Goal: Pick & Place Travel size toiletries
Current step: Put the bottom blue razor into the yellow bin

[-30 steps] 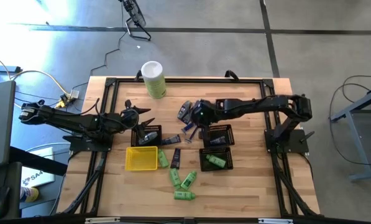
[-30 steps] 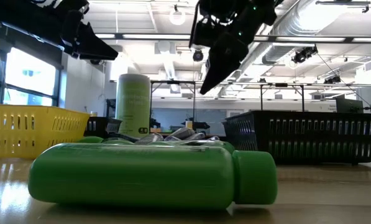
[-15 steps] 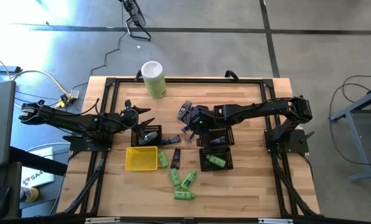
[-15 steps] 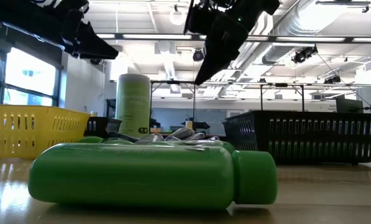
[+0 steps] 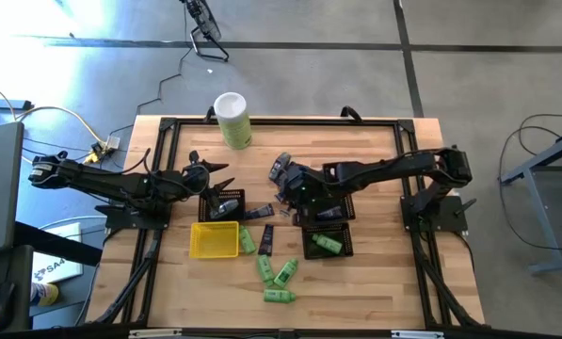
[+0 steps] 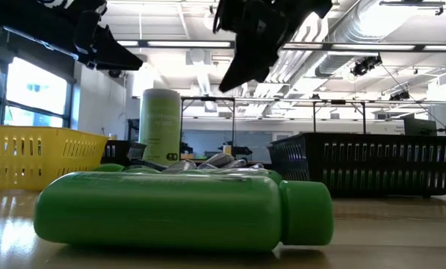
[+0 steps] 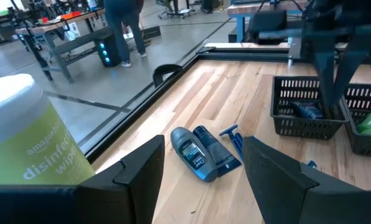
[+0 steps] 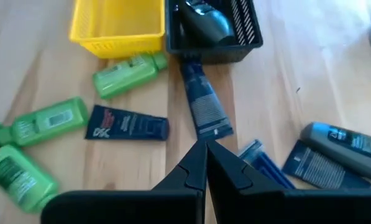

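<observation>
Several bright green bottles lie on their sides near the table's near edge [image 5: 273,273], and one fills the low view [image 6: 185,209]. A black tube [image 8: 128,124] and a bluish tube [image 8: 204,109] lie flat between the baskets. Two grey-blue bottles [image 7: 194,152] and a blue razor [image 7: 233,137] lie mid-table. My right gripper [image 5: 290,184] hovers above the razor and bluish tube, shut and empty [image 8: 204,155]. My left gripper [image 5: 216,179] is open [image 7: 201,180], in the air above the left black basket's far rim.
A yellow tray [image 5: 214,239] sits near the left black basket [image 5: 222,204], which holds a dark item. Two black baskets [image 5: 329,221] stand on the right, the nearer one holding a green bottle. A tall pale-green canister [image 5: 233,120] stands at the far edge. A person stands in the room beyond.
My right gripper has moved a little toward the near edge, staying above the razor and tubes. The left arm and all items have stayed still.
</observation>
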Controlling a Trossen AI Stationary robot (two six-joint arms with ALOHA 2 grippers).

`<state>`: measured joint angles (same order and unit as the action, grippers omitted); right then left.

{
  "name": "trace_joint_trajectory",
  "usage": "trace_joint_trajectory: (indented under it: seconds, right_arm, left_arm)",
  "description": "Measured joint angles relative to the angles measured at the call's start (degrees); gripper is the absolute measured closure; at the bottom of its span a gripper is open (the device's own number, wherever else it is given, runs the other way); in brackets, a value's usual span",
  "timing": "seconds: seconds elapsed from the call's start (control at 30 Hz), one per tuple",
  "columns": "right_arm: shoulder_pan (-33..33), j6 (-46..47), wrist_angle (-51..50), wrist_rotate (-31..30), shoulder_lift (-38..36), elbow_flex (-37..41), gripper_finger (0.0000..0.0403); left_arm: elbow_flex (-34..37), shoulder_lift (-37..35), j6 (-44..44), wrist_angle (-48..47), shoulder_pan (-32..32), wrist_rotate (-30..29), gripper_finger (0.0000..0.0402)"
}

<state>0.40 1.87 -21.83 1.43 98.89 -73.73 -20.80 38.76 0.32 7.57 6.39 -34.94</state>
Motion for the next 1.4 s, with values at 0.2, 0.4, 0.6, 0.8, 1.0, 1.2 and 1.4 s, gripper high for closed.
trace_joint_trajectory:
  seconds: [0.2, 0.4, 0.6, 0.8, 1.0, 1.2, 1.4]
  right_arm:
    - [-0.53, 0.02, -2.42, 0.61, 5.34, -2.21, 0.0401]
    - [-0.50, -3.69, -8.77, 0.65, 12.75, -8.97, 0.0401]
    - [-1.03, -5.16, -8.15, 0.03, 14.00, -9.50, 0.0401]
    - [-1.31, -5.13, -8.27, -0.03, 13.97, -9.55, 0.0401]
    - [-1.43, -6.60, -13.74, -1.71, 13.97, -9.55, 0.0401]
    - [-1.57, -10.22, -18.71, -4.46, 13.97, -9.50, 0.0400]
    - [-1.42, -12.68, -16.68, -2.58, 14.00, -9.49, 0.0345]
  left_arm:
    - [0.00, 0.00, 0.02, 0.28, 0.00, -0.04, 0.0191]
    - [-0.07, 0.00, 0.02, 0.49, -0.02, -0.02, 0.0191]
    - [-0.07, -0.02, 0.02, 0.44, 0.00, -0.02, 0.0191]
    - [-0.07, 0.00, 0.02, 0.42, 0.00, 0.00, 0.0191]
    - [-0.07, -0.02, -0.50, 0.42, 0.00, 0.00, 0.0191]
    - [-0.07, -0.02, -0.59, 0.42, 0.00, 0.00, 0.0191]
    - [-0.04, -0.02, -0.61, 0.42, 0.00, 0.00, 0.0191]
